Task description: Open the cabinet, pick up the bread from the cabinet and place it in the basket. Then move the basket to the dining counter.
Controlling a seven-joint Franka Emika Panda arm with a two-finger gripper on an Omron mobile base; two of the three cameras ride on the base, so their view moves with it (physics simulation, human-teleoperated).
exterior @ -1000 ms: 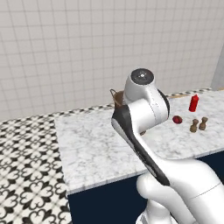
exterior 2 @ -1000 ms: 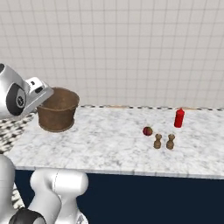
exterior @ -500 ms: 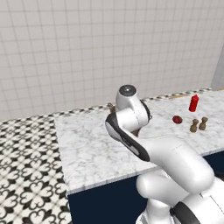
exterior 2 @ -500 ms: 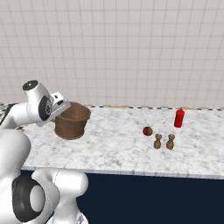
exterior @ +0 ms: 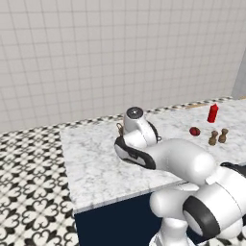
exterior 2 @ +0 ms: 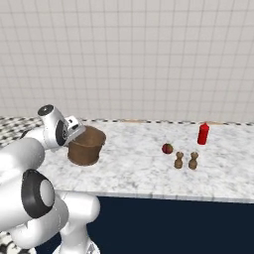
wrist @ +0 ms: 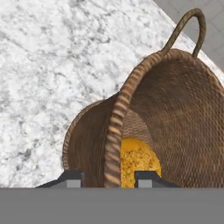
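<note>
A: What sits closest to us?

B: The plain dark navy base under the dining counter (exterior 2: 149, 183), then its white-grey veined marble top. The white arm rises in front of that near edge and reaches over the slab.

A: And the gripper (wrist: 110, 177)?

B: In the hand view its two dark finger tips stand one on each side of the rim of the basket (wrist: 175, 118). One fingertip is outside the woven wall and the other inside. Whether they press on the rim or stand slightly off it, I cannot tell.

A: Where is the basket in the room?

B: In the right base view the basket (exterior 2: 87, 147) rests on the left part of the marble top, right beside the hand. In the left base view the arm covers most of it, though one loop handle (exterior: 119, 128) pokes out at the left of the wrist.

A: The bread?

B: The bread (wrist: 138, 159), golden-orange, lies inside the basket at the bottom, just beyond the fingers.

A: Anything further along?

B: To the right, well apart from the basket, a small red round thing (exterior 2: 167, 148), two brown shakers (exterior 2: 186, 159) side by side, and farther back a red bottle (exterior 2: 203, 134). A pale tiled wall (exterior 2: 149, 59) stands behind the counter.
</note>
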